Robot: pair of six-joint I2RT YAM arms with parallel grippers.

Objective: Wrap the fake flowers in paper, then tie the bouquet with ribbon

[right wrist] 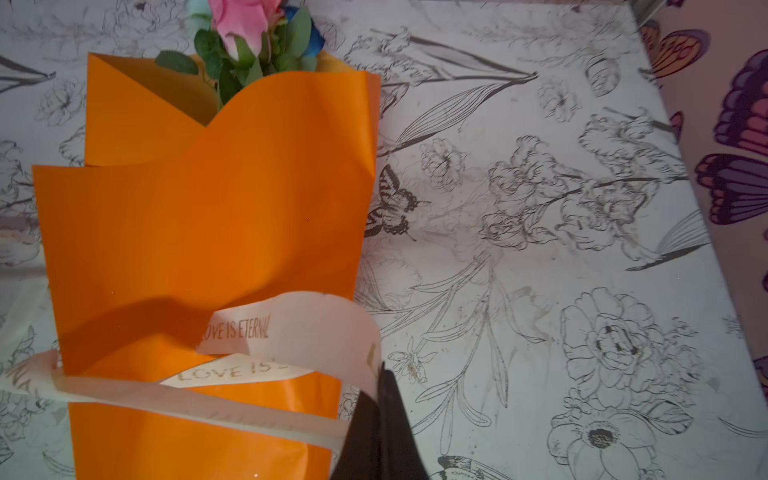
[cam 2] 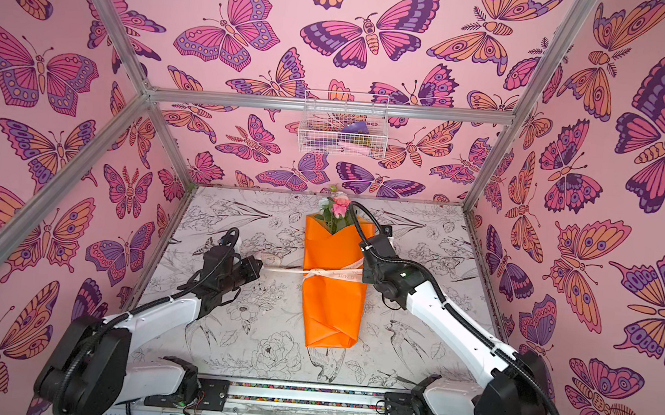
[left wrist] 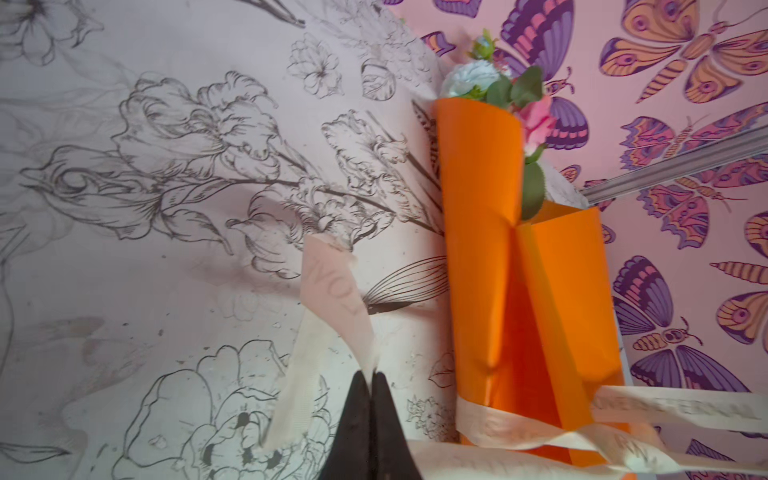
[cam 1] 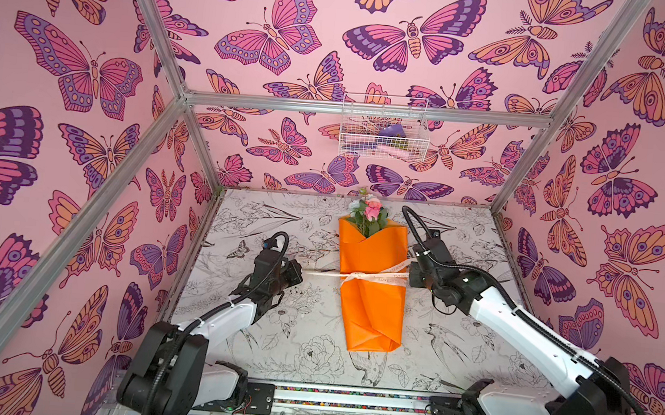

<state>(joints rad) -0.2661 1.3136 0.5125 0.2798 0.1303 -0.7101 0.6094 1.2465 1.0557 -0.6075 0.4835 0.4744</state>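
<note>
1 flat cream ribbon [cam 1: 374,278] wraps the smooth, folded orange-paper bouquet [cam 1: 370,314].

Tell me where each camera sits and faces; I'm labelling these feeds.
Top views: high at the front, above the arm bases, looking down toward the back wall; both show the left arm, right arm and bouquet.
Left wrist: on the left arm, looking past its shut jaws, which pinch the ribbon, toward the bouquet.
Right wrist: on the right arm, looking past its shut jaws down onto the bouquet.
Shared: both wrist views show the ribbon crossing the bouquet.
</note>
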